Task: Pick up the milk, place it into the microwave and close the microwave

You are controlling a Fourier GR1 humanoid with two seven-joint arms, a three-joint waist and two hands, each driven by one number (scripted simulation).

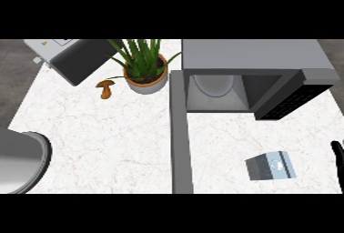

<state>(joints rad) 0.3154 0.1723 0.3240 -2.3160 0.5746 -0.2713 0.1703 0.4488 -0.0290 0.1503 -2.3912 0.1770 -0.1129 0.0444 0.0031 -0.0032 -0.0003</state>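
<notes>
Head view. Right hand [338,157]: only a thin black sliver shows at the view's right edge, lower part. Finger state: cannot tell, too little visible. Left hand: not visible.

Milk [270,166]: small grey-blue carton on the white marble counter [101,132], just to the left of the right hand's visible sliver and slightly below it; a gap of bare counter separates them, no contact. Carton appears to lie on its side, tilted relative to the counter edges; exact orientation not certain.

Microwave [259,57]: grey box, farther from the hand than the milk, up and left, at the counter's rear. Cavity open; pale round turntable [215,85] visible inside. Door [180,136]: swung out toward the viewer, seen edge-on as a long grey bar left of the milk. Dark keypad panel [292,98] on the microwave's right side, directly above the milk.

Other items, all well left of the hand, beyond the door: potted plant [146,68]; small brown mushroom [105,88] next to the pot; toaster-like appliance [70,57] at rear left; grey round-edged object [20,161] at the left edge.
</notes>
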